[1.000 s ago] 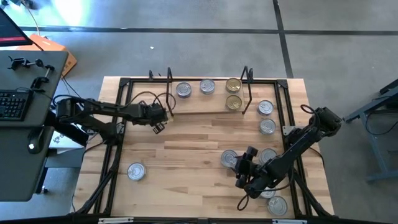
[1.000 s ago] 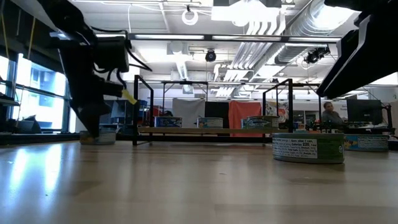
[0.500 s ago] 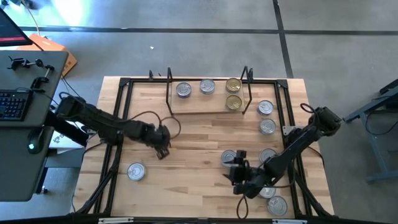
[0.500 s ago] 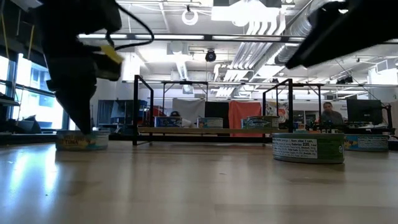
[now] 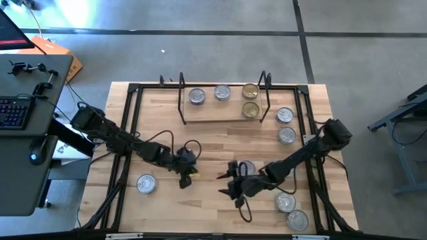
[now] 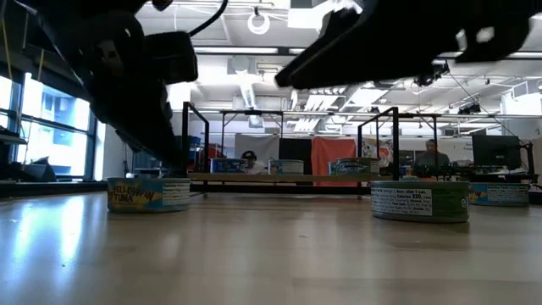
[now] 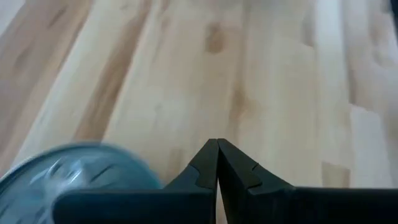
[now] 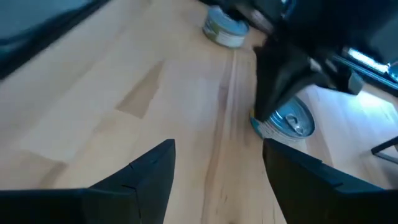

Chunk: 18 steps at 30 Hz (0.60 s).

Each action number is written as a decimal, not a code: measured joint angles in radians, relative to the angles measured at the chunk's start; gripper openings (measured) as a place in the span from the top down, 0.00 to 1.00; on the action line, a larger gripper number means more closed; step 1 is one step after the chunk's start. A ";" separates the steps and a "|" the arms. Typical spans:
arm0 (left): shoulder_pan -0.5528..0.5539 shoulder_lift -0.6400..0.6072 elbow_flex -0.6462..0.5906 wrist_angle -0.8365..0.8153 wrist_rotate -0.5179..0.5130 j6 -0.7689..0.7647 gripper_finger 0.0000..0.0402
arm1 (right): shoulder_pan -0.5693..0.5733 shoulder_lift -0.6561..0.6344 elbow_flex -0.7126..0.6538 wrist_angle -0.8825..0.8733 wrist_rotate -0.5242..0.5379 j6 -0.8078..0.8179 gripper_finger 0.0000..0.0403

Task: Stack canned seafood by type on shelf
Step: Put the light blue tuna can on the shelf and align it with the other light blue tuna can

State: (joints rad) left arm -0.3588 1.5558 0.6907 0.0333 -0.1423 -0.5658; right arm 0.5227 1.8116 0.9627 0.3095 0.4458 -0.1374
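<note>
On the shelf (image 5: pixel 215 113) at the far side stand two silver-lidded tins (image 5: pixel 197 97) (image 5: pixel 222 93) and two gold-lidded ones (image 5: pixel 250 91) (image 5: pixel 251 109). One tin (image 5: pixel 145 183) rests on the tabletop at the near left. My left gripper (image 5: pixel 187 172) is shut and hangs over bare wood at mid-table, right of that tin (image 7: pixel 74 177). My right gripper (image 5: pixel 230 185) stands open, pointing toward the table's left with nothing between its fingers (image 8: pixel 149 171). Its arm partly covers another tin (image 5: pixel 247 168).
More tins stand on the tabletop right of the shelf (image 5: pixel 285 115) (image 5: pixel 287 135) and at the near right (image 5: pixel 285 202) (image 5: pixel 297 219). A black frame (image 5: pixel 133 120) runs around the tabletop. Bare wood lies between the two grippers and in front of the shelf.
My left gripper has swung from beside the shelf's left end toward the near edge and the right, to mid-table, tipping up. My right gripper has gone toward the table's left, past the tin at mid-right, and rolled; its fingers stay open. A tin has moved from near the shelf's left end to mid-table.
</note>
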 joint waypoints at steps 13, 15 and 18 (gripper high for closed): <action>-0.221 -0.030 0.248 -0.500 -0.359 0.299 0.95 | -0.012 0.021 0.000 -0.001 -0.001 0.077 0.41; -0.235 -0.029 0.227 -0.503 -0.362 0.324 0.89 | -0.012 0.021 0.000 -0.010 -0.001 0.077 0.41; -0.234 -0.029 0.184 -0.496 -0.371 0.290 0.77 | -0.012 0.021 0.000 -0.011 -0.001 0.069 0.41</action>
State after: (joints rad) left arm -0.5930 1.5265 0.8749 -0.4623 -0.5128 -0.2762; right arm 0.5110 1.8328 0.9627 0.2989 0.4450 -0.0685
